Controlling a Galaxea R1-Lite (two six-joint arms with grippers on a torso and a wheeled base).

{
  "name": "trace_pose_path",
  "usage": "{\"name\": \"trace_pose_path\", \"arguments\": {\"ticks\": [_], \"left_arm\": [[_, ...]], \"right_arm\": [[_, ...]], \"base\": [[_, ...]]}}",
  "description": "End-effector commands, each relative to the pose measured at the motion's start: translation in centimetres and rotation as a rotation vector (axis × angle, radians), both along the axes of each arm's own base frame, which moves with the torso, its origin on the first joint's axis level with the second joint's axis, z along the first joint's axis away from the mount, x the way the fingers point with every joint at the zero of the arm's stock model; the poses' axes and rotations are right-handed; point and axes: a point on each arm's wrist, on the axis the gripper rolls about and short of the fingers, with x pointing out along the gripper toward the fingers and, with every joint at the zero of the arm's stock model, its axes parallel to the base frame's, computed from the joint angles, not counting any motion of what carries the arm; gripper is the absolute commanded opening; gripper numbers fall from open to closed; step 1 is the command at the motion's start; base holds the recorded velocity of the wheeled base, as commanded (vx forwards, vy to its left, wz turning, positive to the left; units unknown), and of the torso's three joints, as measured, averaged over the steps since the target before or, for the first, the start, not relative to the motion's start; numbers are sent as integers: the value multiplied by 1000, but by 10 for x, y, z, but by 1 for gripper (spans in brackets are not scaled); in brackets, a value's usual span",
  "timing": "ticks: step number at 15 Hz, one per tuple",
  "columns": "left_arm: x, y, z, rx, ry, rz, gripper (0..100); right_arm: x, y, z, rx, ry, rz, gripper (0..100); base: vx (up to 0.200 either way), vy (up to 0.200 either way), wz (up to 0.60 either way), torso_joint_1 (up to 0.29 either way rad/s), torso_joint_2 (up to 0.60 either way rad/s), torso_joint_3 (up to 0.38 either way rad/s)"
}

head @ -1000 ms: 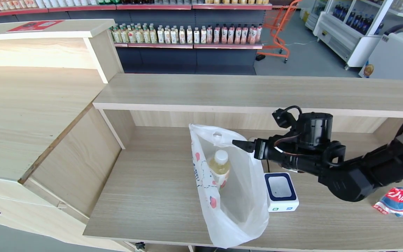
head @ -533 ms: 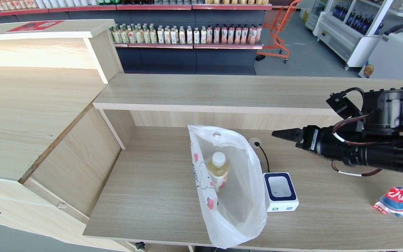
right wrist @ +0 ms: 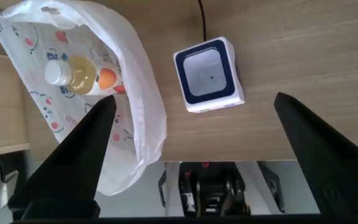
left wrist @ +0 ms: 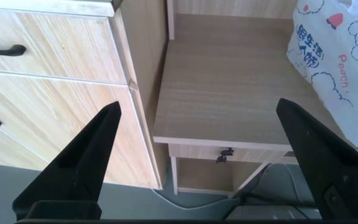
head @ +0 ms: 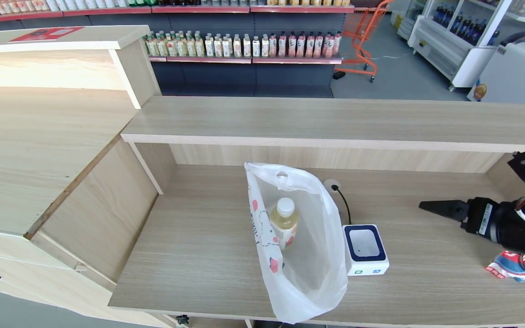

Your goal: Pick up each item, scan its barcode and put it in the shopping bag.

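Right now one item looks finished: the bottle (head: 285,217) of yellowish drink stands upright inside the white shopping bag (head: 308,273), which sits open on the desk (head: 208,246) just beside the barcode scanner (head: 365,248). My right pincer (head: 429,207) hangs over the desk's right part, well apart from the bag, its jaws spread wide with nothing between them. Beneath that arm, near the desk's right edge, lies a red-and-blue snack packet (head: 501,269), partly hidden by my wrist; I judge it the next thing to fetch. My left pincer (left wrist: 199,104) is likewise wide open and empty, held off the desk's left front corner by the drawers. The next move, as I see it, calls for tipping the right pincer down over the packet and closing on that soft pack without crushing it. Then I would need to find its barcode side and show it to the scanner's window before the bag.
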Motion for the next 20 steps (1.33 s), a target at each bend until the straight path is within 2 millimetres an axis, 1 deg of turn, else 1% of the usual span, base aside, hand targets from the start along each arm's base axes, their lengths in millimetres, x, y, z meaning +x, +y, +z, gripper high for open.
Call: {"name": "trace_pose_path", "arguments": {"ticks": [1, 2, 5, 11, 12, 14, 20], "left_arm": [[0, 0, 0, 0, 0, 0, 100], [0, 0, 0, -3, 0, 0, 100], [0, 0, 0, 3, 0, 0, 100], [0, 0, 0, 3, 0, 0, 100], [0, 0, 0, 1, 0, 0, 100], [0, 0, 0, 7, 0, 0, 100], [0, 0, 0, 10, 0, 0, 100]], "right_arm": [[-31, -5, 5, 0, -20, -10, 100], [-33, -6, 7, 0, -22, -17, 100], [-27, -7, 15, 3, -42, -27, 100], [-30, -8, 11, -3, -1, -37, 100], [-30, -8, 10, -5, 1, -41, 100], [-27, -9, 10, -16, 6, -64, 100], [-23, -23, 7, -16, 22, -145, 100]], "base": [[0, 0, 0, 0, 0, 0], [0, 0, 0, 0, 0, 0], [-200, -200, 0, 7, 6, 4], [-200, -200, 0, -4, 2, 3], [0, 0, 0, 0, 0, 0], [0, -200, 0, -7, -5, 2], [0, -200, 0, 10, 2, 0]]}}
